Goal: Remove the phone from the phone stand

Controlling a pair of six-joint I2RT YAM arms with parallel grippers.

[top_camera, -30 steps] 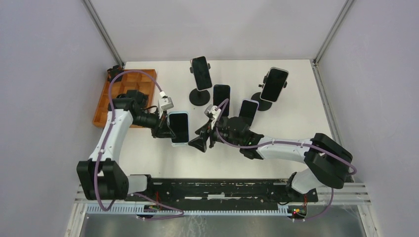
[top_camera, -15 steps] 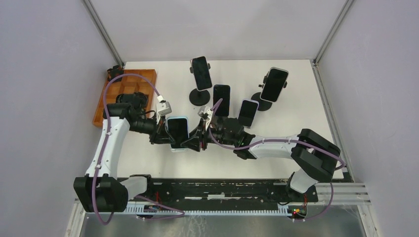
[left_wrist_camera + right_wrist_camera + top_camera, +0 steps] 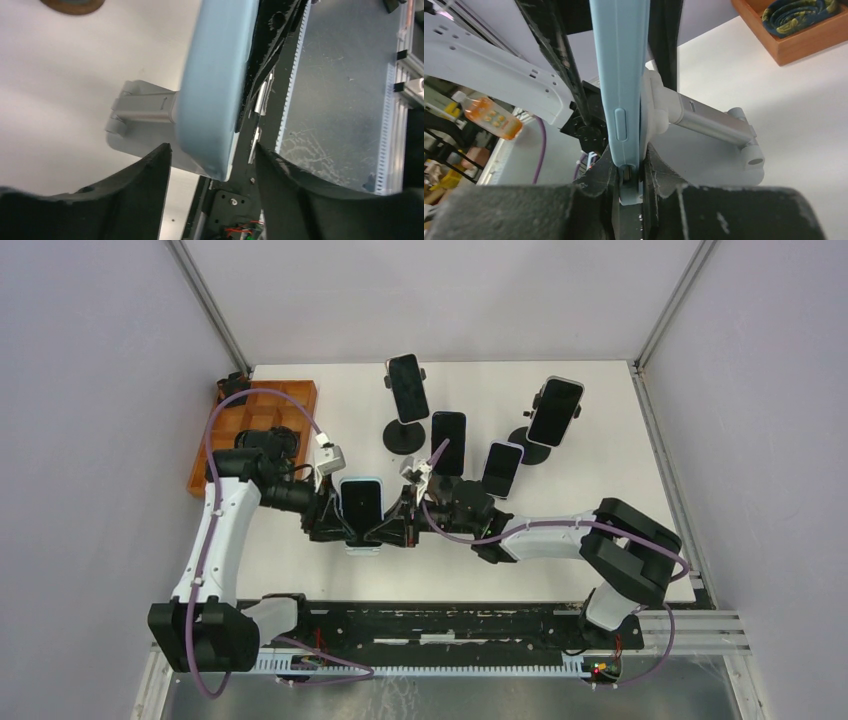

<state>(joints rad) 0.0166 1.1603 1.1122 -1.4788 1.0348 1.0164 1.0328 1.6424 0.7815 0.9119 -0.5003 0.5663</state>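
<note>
**White rectangular table** [image 3: 600, 440]: its near edge is hidden behind the black mounting rail [image 3: 450, 625].

**White-and-black left arm** [image 3: 215, 530] and **right arm** [image 3: 560, 532]: both are bent inward, with wrists facing each other left of centre.

**Orange-brown wooden compartment tray** [image 3: 295, 397]: it sits at the far left corner, partly covered by the left arm. In the right wrist view one cell holds a dark coiled item [image 3: 796, 12], cut off by the frame.

**Four dark-screened phones, two of them on black round-based stands** [image 3: 407, 388]: these stand further back on the table.

**Light-blue-cased phone** [image 3: 361, 508]: it sits tilted in the cradle of a pale grey phone stand [image 3: 142, 107], between the two grippers. From above, the stand is almost wholly hidden under the phone.

**Left gripper** [image 3: 212, 160]: the jaws are wide. The black fingers [image 3: 150, 172] straddle the phone's lower corner with a gap on each side.

**Right gripper** [image 3: 629, 172]: the jaws are narrow and clamped on the phone's lower end. Whether the rear finger bears on the case or the cradle cannot be told.

**Blurred bottle with orange contents** [image 3: 489, 117]: it lies beyond the table, and its label is unreadable.
</note>
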